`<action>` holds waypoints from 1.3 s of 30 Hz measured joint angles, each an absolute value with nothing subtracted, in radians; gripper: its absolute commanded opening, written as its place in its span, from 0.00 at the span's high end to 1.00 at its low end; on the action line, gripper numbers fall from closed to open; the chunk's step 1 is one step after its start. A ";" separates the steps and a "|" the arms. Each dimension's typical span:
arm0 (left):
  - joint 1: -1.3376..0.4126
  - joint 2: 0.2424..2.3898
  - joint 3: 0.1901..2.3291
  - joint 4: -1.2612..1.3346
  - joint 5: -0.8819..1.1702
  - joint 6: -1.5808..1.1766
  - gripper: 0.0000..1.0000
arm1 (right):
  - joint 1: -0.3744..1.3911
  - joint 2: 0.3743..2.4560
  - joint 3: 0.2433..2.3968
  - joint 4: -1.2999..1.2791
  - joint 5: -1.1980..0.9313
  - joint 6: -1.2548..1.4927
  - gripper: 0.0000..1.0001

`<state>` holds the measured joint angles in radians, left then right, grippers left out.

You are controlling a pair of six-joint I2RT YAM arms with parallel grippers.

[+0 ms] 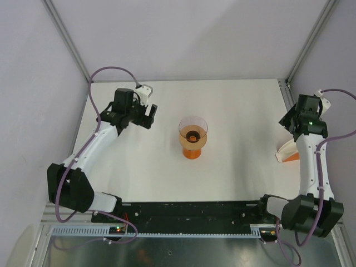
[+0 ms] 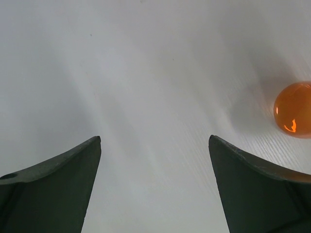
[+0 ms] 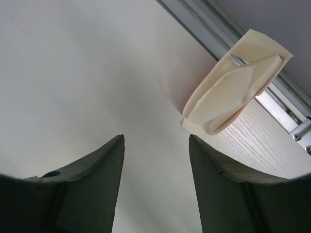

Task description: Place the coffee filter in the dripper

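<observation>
Since the right jaws stand apart with nothing between them, the step in hand looks like the reach for the coffee filter (image 3: 221, 99). It lies ahead of them and off to the right, not yet in line with the gap. It is a pale wedge tucked in a folded cream sleeve (image 3: 255, 46); whether it is one sheet or a stack I cannot tell from this angle. Sleeve and filter lie on the counter (image 1: 239, 111) at its right edge, tight against the metal rail (image 3: 194, 14).

To do this well, shift the right arm (image 1: 311, 144) toward the rail until the exposed rounded edge sits between the jaws. Come in low and pinch only the inner leaf, not the sleeve. Close gently, as thin paper will likely crumple or slip. Lift away from the rail before swinging left.

The left jaws are also apart and empty over bare counter. In the left wrist view the dripper (image 2: 293, 110) shows at the right edge. From above, the dripper (image 1: 193, 138) stands upright mid-counter, rim up, well apart from the filter and near the left arm (image 1: 105, 133). It looks light, so steadying its base with the left jaws would likely help. Drop the filter in point first.
</observation>
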<state>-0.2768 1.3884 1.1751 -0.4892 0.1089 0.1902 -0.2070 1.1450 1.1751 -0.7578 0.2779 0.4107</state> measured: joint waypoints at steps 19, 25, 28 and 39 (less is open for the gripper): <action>-0.216 1.385 1.119 -0.363 0.083 0.211 0.06 | -0.340 1.289 0.979 -0.698 0.344 0.448 0.65; -0.204 1.386 1.119 -0.360 0.090 0.211 0.06 | -0.356 1.292 0.970 -0.646 0.355 0.452 0.66; -0.202 1.387 1.119 -0.360 0.093 0.211 0.06 | -0.356 1.300 0.970 -0.618 0.352 0.453 0.66; -0.186 1.392 1.119 -0.359 0.110 0.211 0.06 | -0.356 1.342 0.970 -0.557 0.356 0.468 0.68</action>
